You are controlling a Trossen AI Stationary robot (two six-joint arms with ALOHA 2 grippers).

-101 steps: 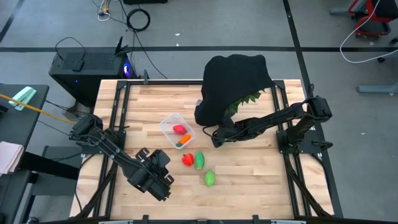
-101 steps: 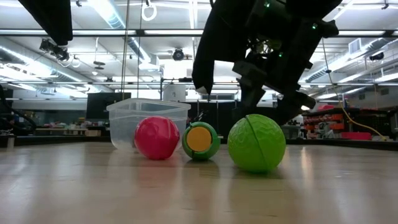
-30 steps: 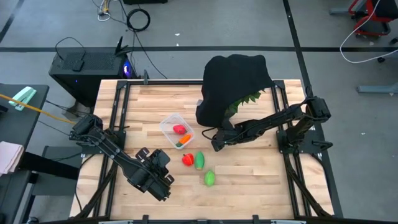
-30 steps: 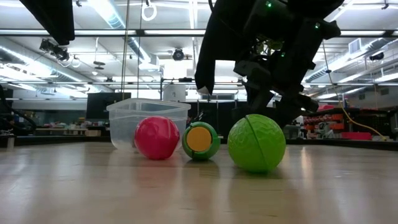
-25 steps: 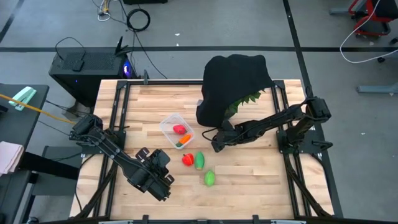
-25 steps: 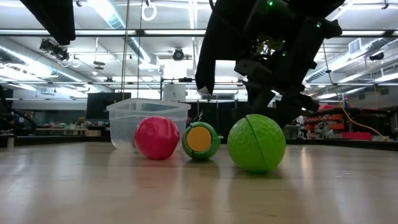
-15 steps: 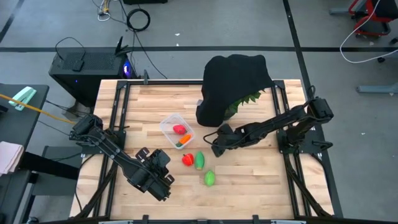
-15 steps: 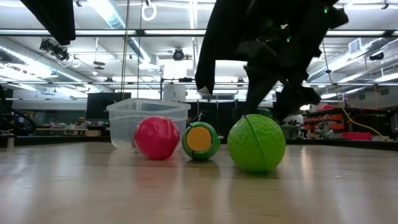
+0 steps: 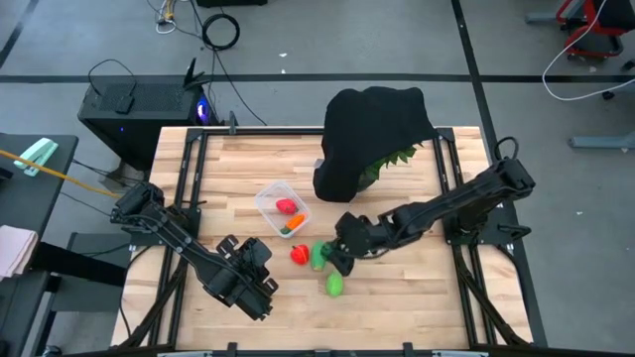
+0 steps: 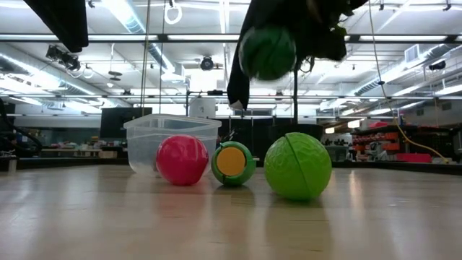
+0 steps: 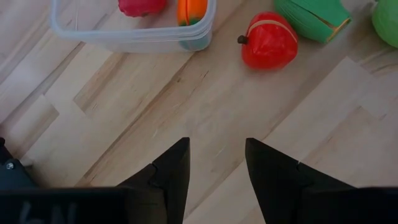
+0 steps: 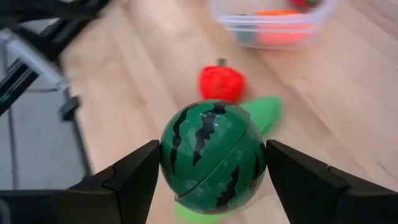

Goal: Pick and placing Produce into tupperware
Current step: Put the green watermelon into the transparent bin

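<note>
My right gripper [image 12: 211,171] is shut on the dark-green striped ball [image 12: 211,155] and hovers over the loose toys near the table's middle [image 9: 339,254]. In the low view the ball [image 10: 267,52] hangs high above the table. A red toy [image 9: 299,255], a green toy [image 9: 317,256] and a light-green ball [image 9: 335,286] rest on the wood. The clear tupperware [image 9: 266,198] holds a red and an orange toy. My left gripper [image 11: 216,163] is open, high over bare wood near the left front, short of the red toy [image 11: 268,41]. My right gripper pinches the striped ball between its two fingers [image 12: 134,174], one on each opposite side of the ball [image 12: 171,155]. The fingers come slanting down from the table's right. The ball is lifted clear, above the red and green toys.
A black cloth [image 9: 372,134] over spiky green leaves [image 9: 397,157] stands at the far right of the table. Dark frame rails run along the left and right edges. Bare wood lies along the near edge and at the far left.
My right gripper has moved from beside the black cloth toward the table's near edge and left, over the loose toys. It has risen, and the striped ball has come up with it, lifted clear of the table.
</note>
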